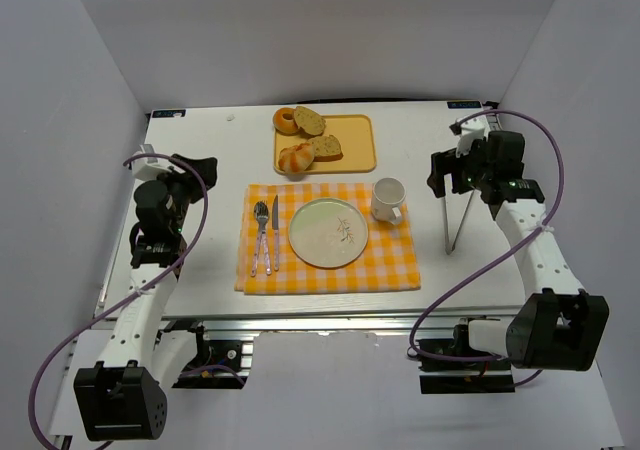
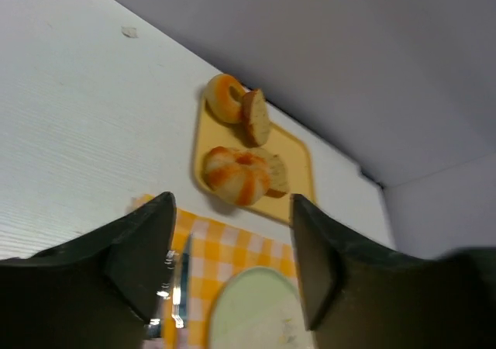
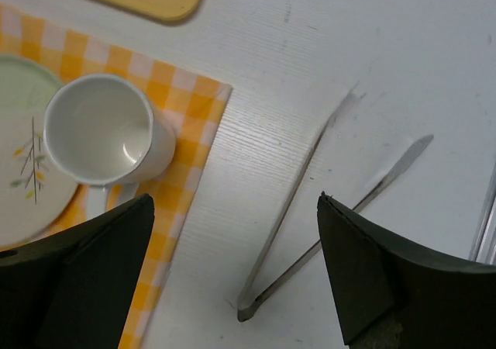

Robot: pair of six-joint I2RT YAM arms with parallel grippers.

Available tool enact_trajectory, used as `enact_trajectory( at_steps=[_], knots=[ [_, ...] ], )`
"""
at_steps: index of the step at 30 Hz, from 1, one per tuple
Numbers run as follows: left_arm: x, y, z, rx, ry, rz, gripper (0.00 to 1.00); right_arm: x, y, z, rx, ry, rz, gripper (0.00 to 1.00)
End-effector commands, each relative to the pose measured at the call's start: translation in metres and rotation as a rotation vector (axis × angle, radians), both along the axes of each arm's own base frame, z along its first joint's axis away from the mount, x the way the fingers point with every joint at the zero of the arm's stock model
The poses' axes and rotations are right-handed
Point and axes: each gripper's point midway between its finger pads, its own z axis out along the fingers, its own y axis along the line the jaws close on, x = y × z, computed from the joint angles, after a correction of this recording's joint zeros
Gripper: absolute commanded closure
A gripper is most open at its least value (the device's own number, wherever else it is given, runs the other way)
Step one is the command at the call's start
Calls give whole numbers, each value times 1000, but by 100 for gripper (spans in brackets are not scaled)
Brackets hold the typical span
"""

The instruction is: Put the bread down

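The bread, a small round golden-brown bun with pale scored segments, sits at the near left corner of the yellow tray; it also shows in the left wrist view. The pale green plate lies on the orange checked placemat and shows in the left wrist view. My left gripper is open and empty, raised left of the placemat, well apart from the bun. My right gripper is open and empty above metal tongs, which show in the right wrist view.
A ring-shaped bread and two seeded slices share the tray. A white mug stands on the placemat right of the plate. A fork and knife lie left of it. White walls enclose the table.
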Motion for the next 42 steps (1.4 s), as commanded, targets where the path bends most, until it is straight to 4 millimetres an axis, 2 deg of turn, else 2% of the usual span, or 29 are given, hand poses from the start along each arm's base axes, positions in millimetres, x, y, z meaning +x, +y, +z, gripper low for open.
enact_trajectory(
  at_steps=[1, 2, 4, 5, 7, 8, 9, 10, 11, 12, 13, 14, 15, 16, 18, 19, 22, 23, 26, 28, 29, 31, 32, 37, 42],
  knots=[
    [-4, 2, 11, 23, -28, 7, 36, -19, 27, 17, -56, -101, 302, 11],
    [-4, 3, 13, 25, -31, 13, 55, -26, 33, 6, -63, -100, 372, 11],
    [-4, 5, 10, 26, -20, 23, 97, -36, 47, 0, -91, -124, 497, 11],
    [-4, 5, 6, 27, -11, 22, 100, -38, 48, -4, -83, -105, 495, 11],
    [-3, 2, 3, 28, -13, 5, 100, -43, 54, -4, -61, -88, 527, 11],
    [-3, -2, -1, 31, -7, -20, 94, -43, 55, -4, -13, -71, 493, 11],
    [-1, -5, -7, 32, 9, -36, 79, -42, 58, -8, 13, -62, 495, 19],
    [1, -7, -11, 35, 24, -50, 60, -40, 58, -11, 32, -40, 471, 34],
    [2, -10, -17, 35, 46, -66, 41, -38, 56, -17, 102, 33, 379, 64],
    [4, -15, -21, 36, 62, -94, 12, -27, 43, -32, 97, 91, 264, 100],
    [5, -19, -23, 47, 67, -109, 6, -27, 40, -39, 126, 126, 227, 100],
    [4, -30, -23, 57, 56, -140, 2, -27, 37, -49, 131, 165, 196, 100],
    [4, -38, -24, 69, 50, -158, 2, -27, 33, -53, 127, 186, 159, 70],
    [5, -44, -24, 83, 39, -172, 2, -24, 22, -63, 118, 220, 63, 13],
    [8, -48, -26, 95, 42, -187, 2, -18, 13, -68, 99, 226, -8, 10],
    [11, -49, -33, 107, 63, -196, 2, -16, 9, -72, 88, 227, -33, 10],
    [17, -55, -42, 103, 90, -220, 2, -1, -20, -80, 11, 203, -205, 11],
    [20, -56, -42, 101, 87, -224, 2, 3, -36, -86, -41, 210, -280, 11],
    [25, -59, -48, 97, 107, -232, 2, 1, -58, -98, -131, 230, -372, 11],
    [27, -58, -49, 95, 113, -221, 2, -2, -65, -107, -146, 270, -427, 11],
    [28, -57, -50, 95, 110, -215, 2, -6, -71, -118, -175, 312, -463, 11],
    [29, -56, -50, 79, 107, -204, 2, -5, -72, -125, -173, 341, -485, 12],
    [30, -54, -49, 73, 99, -189, 2, -9, -74, -137, -189, 388, -486, 12],
    [28, -53, -48, 48, 92, -158, 2, -5, -63, -150, -128, 451, -492, 15],
    [25, -49, -47, 47, 99, -138, 2, -10, -58, -168, -91, 505, -521, 16]
  ],
)
